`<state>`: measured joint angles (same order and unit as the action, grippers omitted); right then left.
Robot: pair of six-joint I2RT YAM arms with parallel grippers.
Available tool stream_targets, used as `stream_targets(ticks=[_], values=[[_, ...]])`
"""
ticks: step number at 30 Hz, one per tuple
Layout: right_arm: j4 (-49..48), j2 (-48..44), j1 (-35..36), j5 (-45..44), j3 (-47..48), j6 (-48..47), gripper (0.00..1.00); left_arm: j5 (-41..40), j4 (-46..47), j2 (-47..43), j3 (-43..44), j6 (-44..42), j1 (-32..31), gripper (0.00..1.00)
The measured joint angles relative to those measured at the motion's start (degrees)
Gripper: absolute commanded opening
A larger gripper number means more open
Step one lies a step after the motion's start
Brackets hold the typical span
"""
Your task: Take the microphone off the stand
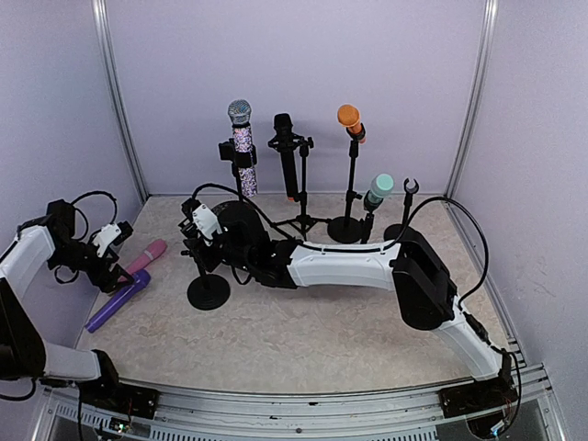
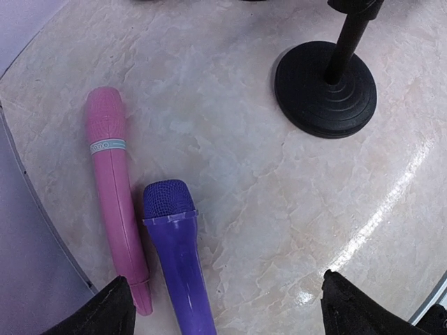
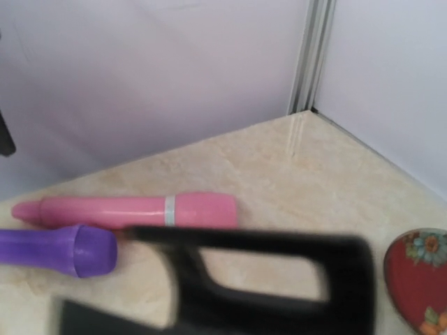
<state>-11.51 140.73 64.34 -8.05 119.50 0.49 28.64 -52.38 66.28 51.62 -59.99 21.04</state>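
Up top, overhead cam: L gripper (image 1: pixel 112 241) hovers at the left side of the table (image 1: pixel 322 340), right over the purple mic (image 1: pixel 119 299). That mic lies flat w/ the pink mic (image 1: pixel 147 255) just beside it. Neither sits in a stand, so I read the purple one as the task mic, already out and laid where it can't knock the stands. R gripper (image 1: pixel 197 231) reaches across to the top of the near stand (image 1: pixel 209 292). My guess is it's there to steady the stand so it doesn't tip. The clip end is hidden behind the gripper, so from here I can't tell if it's clamped on anything. Back-row mics (image 1: pixel 242 138) sit upright in their own stands, well apart from both arms.

L wrist cam: fingertips (image 2: pixel 105 310) are spread wide, nothing gripped btwn them. Purple mic lies on the table below, head away from the cam, not touching the gripper. Pink mic runs alongside, approx parallel; can't tell if they touch. The near stand's round base is up right, apart from both mics.

R wrist cam: blurry. A black slotted shape (image 3: pixel 265 279) fills the bottom, either the stand's clip or my own finger, can't say which. So whether R is apart or together, I can't tell. Pink and purple mics lie on the table beyond it. Red flowery thing (image 3: pixel 418 279) at the right edge, unidentifiable.
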Motion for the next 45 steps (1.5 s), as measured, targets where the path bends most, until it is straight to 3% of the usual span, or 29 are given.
stream_targets(ticks=[8,15,24,31,38,45], values=[[-2.67,0.35,1.7,-1.86,-0.68,-1.79,0.0,1.18,-2.71,-1.95,1.57,0.0,-0.83,0.9],[-8.35,-8.92,2.03,-3.82,-16.68,-0.85,0.0,2.45,-3.63,-1.95,3.21,1.2,-2.62,0.9],[-11.32,-35.19,2.4,-9.7,-47.8,1.68,0.0,3.48,-3.54,-1.73,6.1,4.59,-7.32,0.9],[-10.23,-56.76,2.36,-17.31,-65.16,4.66,0.0,2.71,-3.3,-1.05,8.04,8.39,-12.59,0.9],[-5.09,-75.14,-0.72,-24.09,-77.88,7.56,0.0,1.9,-3.17,0.52,10.93,11.72,-16.63,0.9],[-2.51,-83.47,-9.62,-26.08,-82.79,7.85,0.0,1.68,-2.89,4.17,13.81,15.1,-18.4,0.99]])
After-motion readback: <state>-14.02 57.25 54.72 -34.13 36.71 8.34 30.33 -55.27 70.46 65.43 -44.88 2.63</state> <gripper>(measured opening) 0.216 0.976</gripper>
